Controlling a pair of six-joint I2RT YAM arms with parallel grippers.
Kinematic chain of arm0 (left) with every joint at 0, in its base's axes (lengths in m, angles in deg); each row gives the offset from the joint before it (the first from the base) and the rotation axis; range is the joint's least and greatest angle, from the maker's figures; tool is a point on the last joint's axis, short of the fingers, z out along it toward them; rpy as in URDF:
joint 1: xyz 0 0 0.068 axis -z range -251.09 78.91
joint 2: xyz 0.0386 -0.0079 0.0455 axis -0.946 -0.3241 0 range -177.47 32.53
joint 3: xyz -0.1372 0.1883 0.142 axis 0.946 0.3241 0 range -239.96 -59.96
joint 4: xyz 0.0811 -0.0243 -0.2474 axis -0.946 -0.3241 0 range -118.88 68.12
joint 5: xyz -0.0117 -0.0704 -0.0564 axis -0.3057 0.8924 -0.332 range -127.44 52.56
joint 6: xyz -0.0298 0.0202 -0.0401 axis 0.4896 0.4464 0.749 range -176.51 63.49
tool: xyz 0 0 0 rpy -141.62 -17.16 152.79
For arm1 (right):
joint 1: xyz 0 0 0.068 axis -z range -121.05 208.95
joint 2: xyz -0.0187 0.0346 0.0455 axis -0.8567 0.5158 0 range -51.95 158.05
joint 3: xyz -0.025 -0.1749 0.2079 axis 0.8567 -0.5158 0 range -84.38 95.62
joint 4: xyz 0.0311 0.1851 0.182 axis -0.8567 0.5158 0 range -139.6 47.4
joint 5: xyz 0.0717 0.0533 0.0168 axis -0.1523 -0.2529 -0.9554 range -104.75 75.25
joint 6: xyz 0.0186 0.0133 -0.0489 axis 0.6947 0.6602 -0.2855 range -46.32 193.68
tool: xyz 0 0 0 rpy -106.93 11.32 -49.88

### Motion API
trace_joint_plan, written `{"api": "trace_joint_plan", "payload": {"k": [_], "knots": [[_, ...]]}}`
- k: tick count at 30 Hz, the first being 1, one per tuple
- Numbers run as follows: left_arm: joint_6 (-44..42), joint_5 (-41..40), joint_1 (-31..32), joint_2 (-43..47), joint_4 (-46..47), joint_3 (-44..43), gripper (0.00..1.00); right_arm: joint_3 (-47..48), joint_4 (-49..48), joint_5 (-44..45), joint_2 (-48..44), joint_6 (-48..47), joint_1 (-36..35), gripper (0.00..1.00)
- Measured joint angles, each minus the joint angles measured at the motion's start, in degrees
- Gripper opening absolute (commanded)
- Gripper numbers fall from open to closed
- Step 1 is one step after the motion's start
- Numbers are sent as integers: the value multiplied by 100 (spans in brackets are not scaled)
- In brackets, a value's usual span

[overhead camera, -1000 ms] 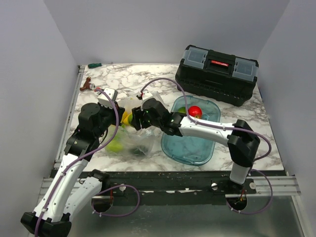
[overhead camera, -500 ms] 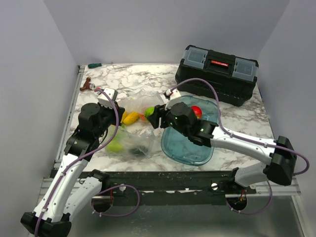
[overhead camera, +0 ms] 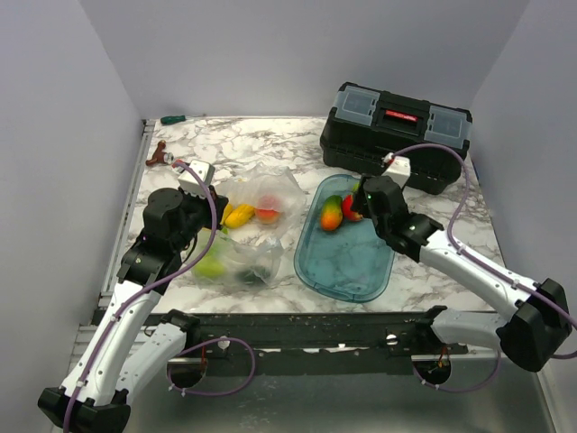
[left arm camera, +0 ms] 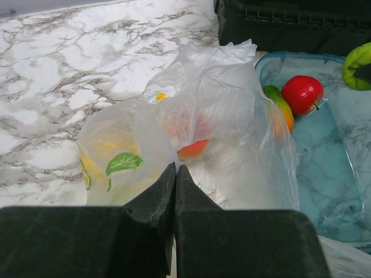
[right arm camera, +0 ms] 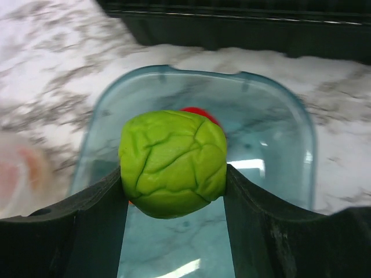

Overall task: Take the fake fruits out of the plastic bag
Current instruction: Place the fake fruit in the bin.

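Crumpled plastic bag point(left arm camera: 214, 104) holds fruits point(overhead camera: 239, 216); green fruit point(right arm camera: 172, 163) held over red apple point(left arm camera: 302, 94)

We are reaching our left arm point(overhead camera: 135, 271) forward from its base, elbow raised and wrist tipping down. Our left gripper point(left arm camera: 175, 169) is pressing its jaws fully together, holding nothing above the plastic bag point(left arm camera: 220, 104). Our right arm point(overhead camera: 469, 271) is stretching forward and inward. Our right gripper point(right arm camera: 173, 174) is clamping a green fruit point(right arm camera: 174, 150) between its two fingers point(right arm camera: 98, 214).
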Motion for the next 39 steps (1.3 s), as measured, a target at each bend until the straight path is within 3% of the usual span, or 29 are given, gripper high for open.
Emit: {"api": "trace_joint_plan", "payload": {"k": [4,17,27,35,39], "knots": [[9,2,0,0,0,0,0,-61,647,409,-9,129,483,2],[28,4,0,-2,0,0,0,-63,1707,820,1054,94,560,10],[31,17,0,-35,0,0,0,83,1526,833,1679,-212,560,40],[33,20,0,-37,0,0,0,326,1373,911,2302,-291,560,75],[35,17,0,-37,0,0,0,334,1316,925,2437,-332,560,84]]}}
